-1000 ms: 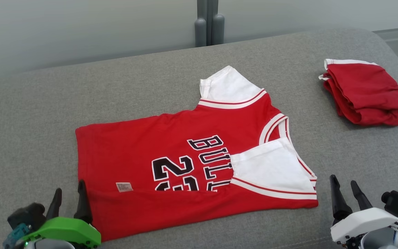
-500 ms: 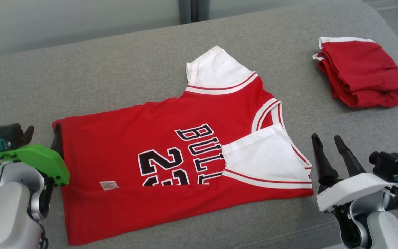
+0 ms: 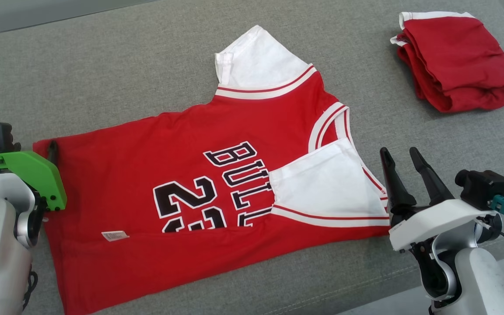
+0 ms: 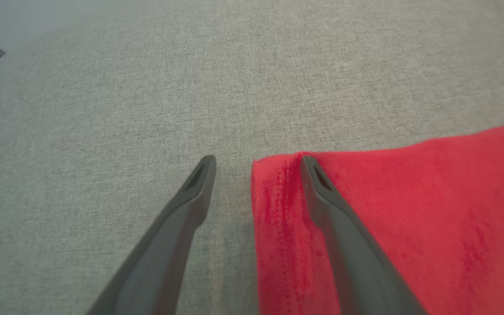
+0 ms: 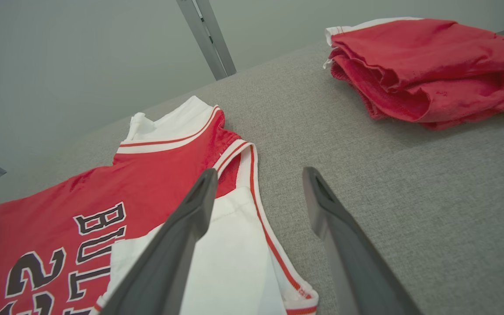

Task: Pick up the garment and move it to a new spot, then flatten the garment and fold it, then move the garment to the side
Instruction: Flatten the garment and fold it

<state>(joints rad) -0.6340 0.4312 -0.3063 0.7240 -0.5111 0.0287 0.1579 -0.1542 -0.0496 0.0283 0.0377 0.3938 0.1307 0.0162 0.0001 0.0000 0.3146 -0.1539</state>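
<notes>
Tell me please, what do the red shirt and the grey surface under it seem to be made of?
Red shirt: likely soft knit cloth, perhaps cotton, matte; it lies limp and its hem shows rows of stitching. Grey surface: seems woven upholstery fabric, matte, with a fine speckled weave.

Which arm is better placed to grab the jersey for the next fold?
Probably left: the left claw straddles the hem corner of the jersey, one finger over cloth, one over the cushion. The right claw stands open by the white sleeve.
</notes>
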